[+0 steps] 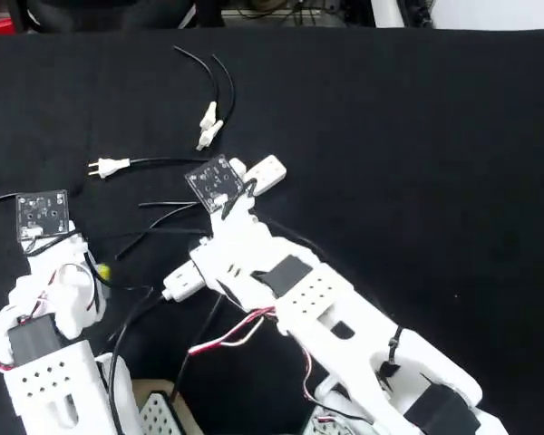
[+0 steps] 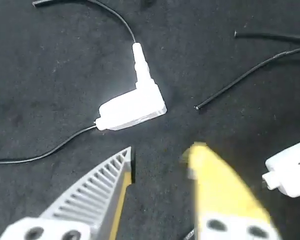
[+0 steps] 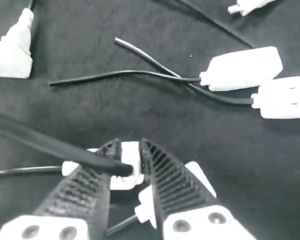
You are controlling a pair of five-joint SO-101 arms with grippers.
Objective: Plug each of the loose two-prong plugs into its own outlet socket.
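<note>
Both low over black surface [image 1: 435, 136]: right hand [image 3: 130, 146] closed, black cable at its fingers; left hand [image 2: 160, 155] part open, empty, white angled connector [image 2: 132, 110] just ahead.

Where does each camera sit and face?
High view: fixed overhead, facing down at the table; left arm and right arm show.
Left wrist view: on the wrist, looks past the open left end effector at an angled plug.
Right wrist view: on the wrist, looks past the right end effector, shut, with a black cable at its fingers.
High and right wrist share the white socket.
</note>
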